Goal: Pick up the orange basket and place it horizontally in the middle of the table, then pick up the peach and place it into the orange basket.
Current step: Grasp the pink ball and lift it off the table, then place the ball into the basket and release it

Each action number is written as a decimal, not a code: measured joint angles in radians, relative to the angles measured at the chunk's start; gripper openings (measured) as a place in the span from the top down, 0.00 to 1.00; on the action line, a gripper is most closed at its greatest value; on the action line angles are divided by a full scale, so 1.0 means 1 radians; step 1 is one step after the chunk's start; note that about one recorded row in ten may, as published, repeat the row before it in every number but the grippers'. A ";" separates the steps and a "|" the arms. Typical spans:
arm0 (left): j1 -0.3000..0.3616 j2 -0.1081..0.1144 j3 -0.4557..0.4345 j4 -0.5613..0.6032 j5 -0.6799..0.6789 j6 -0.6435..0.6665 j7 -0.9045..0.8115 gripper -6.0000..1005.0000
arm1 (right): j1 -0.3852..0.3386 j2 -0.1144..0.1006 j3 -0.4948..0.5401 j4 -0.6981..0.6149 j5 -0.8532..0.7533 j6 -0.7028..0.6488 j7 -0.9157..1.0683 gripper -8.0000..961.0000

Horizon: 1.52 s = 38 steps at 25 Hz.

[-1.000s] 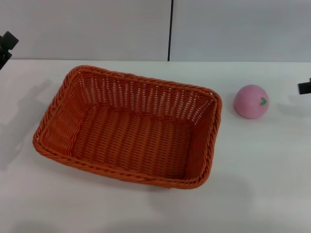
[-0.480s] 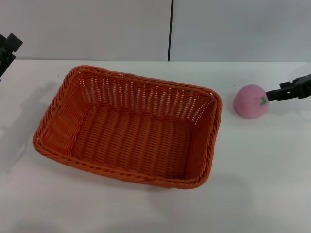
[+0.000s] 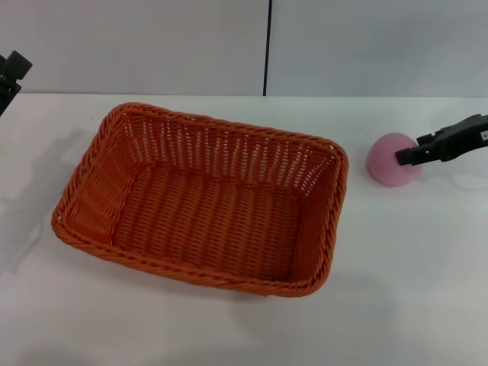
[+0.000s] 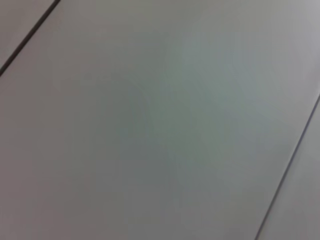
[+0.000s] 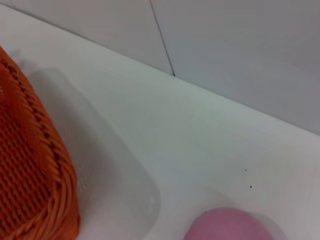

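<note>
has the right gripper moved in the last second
Yes. The right gripper has come in from the table's right edge toward the orange basket, now overlapping the peach.

Right gripper reaching in from right edge, low; left gripper raised at far left edge.

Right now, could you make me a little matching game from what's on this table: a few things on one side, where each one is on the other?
Things:
1. basket
2. peach
3. right gripper
4. left gripper

Places:
A. at the far left edge of the head view, away from everything
B. mid-table, empty
C. reaching in at the peach's right side
D. on the table, right of the basket

Pairs: 1-B, 2-D, 3-C, 4-A
</note>
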<state>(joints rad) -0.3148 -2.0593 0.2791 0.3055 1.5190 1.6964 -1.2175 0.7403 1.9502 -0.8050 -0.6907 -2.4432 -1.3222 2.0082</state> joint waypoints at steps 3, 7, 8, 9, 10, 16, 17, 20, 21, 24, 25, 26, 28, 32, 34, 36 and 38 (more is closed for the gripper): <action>0.000 0.000 0.000 -0.005 -0.012 -0.008 0.000 0.45 | 0.006 0.000 -0.015 0.014 0.000 0.015 -0.002 0.38; 0.000 0.000 0.000 -0.005 -0.023 -0.010 0.004 0.45 | 0.008 0.007 -0.039 0.017 -0.001 0.022 -0.004 0.49; 0.001 0.000 0.000 -0.005 -0.028 -0.010 0.007 0.45 | 0.009 0.007 -0.040 0.017 -0.001 0.022 -0.004 0.51; 0.001 0.000 0.000 -0.005 -0.028 -0.010 0.007 0.46 | 0.009 0.008 -0.040 0.016 -0.001 0.022 -0.004 0.55; 0.002 -0.001 0.000 -0.005 -0.035 -0.010 0.010 0.46 | 0.008 0.008 -0.040 0.014 0.000 0.021 -0.004 0.59; 0.004 -0.001 0.000 -0.005 -0.037 -0.012 0.011 0.53 | -0.012 0.010 -0.029 -0.015 0.011 -0.005 -0.004 0.76; 0.005 -0.001 -0.001 -0.005 -0.038 -0.014 0.011 0.55 | -0.036 0.016 -0.023 -0.062 0.024 -0.027 -0.003 0.77; 0.006 -0.001 -0.001 -0.005 -0.040 -0.014 0.011 0.55 | -0.073 0.030 -0.008 -0.142 0.044 -0.054 0.003 0.78; 0.007 -0.001 -0.004 -0.005 -0.040 -0.014 0.011 0.55 | -0.092 0.037 0.004 -0.196 0.062 -0.068 0.005 0.79; 0.008 0.000 -0.012 -0.005 -0.041 -0.011 0.010 0.55 | -0.145 0.051 0.041 -0.335 0.150 -0.130 0.006 0.81; 0.008 0.000 -0.012 -0.005 -0.041 -0.011 0.010 0.55 | -0.162 0.054 0.047 -0.375 0.193 -0.150 0.005 0.81; 0.008 0.000 -0.012 -0.005 -0.041 -0.011 0.010 0.55 | -0.179 0.057 0.047 -0.420 0.237 -0.172 0.005 0.83; 0.008 0.000 -0.018 -0.005 -0.041 -0.005 0.004 0.55 | -0.209 0.065 0.044 -0.493 0.326 -0.202 -0.001 0.86; 0.008 0.000 -0.023 -0.005 -0.042 -0.001 0.002 0.55 | -0.232 0.082 0.036 -0.555 0.549 -0.305 -0.064 0.90; 0.008 -0.001 -0.023 -0.005 -0.042 0.000 0.002 0.55 | -0.225 0.084 0.030 -0.541 0.591 -0.328 -0.082 0.91; 0.007 -0.001 -0.023 -0.006 -0.042 0.000 0.002 0.55 | -0.201 0.085 0.005 -0.499 0.644 -0.354 -0.113 0.93; 0.006 -0.001 -0.023 -0.008 -0.042 0.000 0.001 0.55 | -0.163 0.086 -0.034 -0.434 0.658 -0.360 -0.136 0.94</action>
<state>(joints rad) -0.3091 -2.0600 0.2560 0.2972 1.4768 1.6966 -1.2161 0.5778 2.0357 -0.8390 -1.1246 -1.7853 -1.6819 1.8722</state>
